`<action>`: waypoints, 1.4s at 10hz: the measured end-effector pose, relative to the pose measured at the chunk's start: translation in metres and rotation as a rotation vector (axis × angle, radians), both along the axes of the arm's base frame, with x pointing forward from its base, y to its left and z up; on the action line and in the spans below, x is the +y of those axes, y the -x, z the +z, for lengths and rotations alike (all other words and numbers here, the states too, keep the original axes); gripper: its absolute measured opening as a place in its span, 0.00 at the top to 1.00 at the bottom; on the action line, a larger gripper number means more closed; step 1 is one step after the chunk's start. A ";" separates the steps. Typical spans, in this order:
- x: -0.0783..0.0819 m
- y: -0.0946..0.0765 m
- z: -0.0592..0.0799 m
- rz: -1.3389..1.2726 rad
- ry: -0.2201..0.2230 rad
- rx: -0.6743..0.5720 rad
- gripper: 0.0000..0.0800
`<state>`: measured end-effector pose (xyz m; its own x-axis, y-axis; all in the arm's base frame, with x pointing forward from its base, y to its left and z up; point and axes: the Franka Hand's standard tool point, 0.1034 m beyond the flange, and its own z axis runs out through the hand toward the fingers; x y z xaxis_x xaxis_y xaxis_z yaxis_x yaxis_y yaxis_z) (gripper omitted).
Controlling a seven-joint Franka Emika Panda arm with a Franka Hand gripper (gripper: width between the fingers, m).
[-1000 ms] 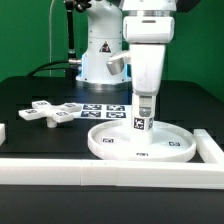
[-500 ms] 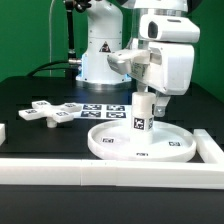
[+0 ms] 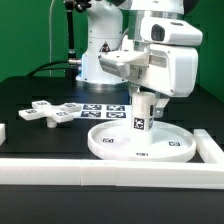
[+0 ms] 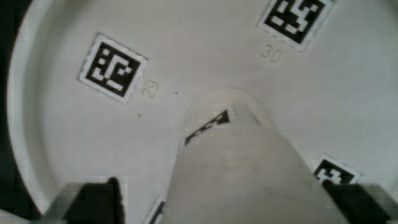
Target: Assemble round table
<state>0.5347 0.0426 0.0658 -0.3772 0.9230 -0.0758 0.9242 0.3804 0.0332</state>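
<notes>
Three white parts of the round table sit on the black table [image 3: 30,92]. Farthest toward the exterior view's left lies the cross-shaped piece [image 3: 52,112], propped on its short central peg with square tags on its arms, well apart from the other two parts. A short end of a white rail [image 3: 3,132] shows at that same edge, nearer the camera.

Next comes the marker board [image 3: 104,109], flat on the table behind the disc, between the cross-shaped piece and the arm's white base [image 3: 98,55].

Further toward the exterior view's right is the large round rimmed disc [image 3: 108,146], lying flat with its rim up and tags on its floor. The short thick cylinder [image 3: 138,122] stands upright on the middle of the disc, its lower end touching the disc's floor and a tag on its side facing the camera. The gripper [image 3: 143,102] comes down from above, and its fingers are open around the cylinder's upper end. The wrist and hand above are turned at an angle to the camera.

A long front rail [image 3: 100,168] runs across the near edge of the table, and a second rail [image 3: 210,148] runs just beside the disc on the exterior view's right.

In the wrist view the cylinder [image 4: 249,165] runs away from the camera to the disc's floor [image 4: 187,45], where two tags [image 4: 114,68] [image 4: 299,18] are plain. One dark finger [image 4: 98,200] shows on each side of the cylinder.
</notes>
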 end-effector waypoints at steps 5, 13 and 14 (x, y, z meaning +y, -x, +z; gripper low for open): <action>-0.001 0.000 -0.001 -0.016 0.000 0.001 0.49; 0.001 0.006 0.001 -0.833 0.071 0.071 0.49; 0.001 0.007 0.001 -0.875 0.071 0.067 0.49</action>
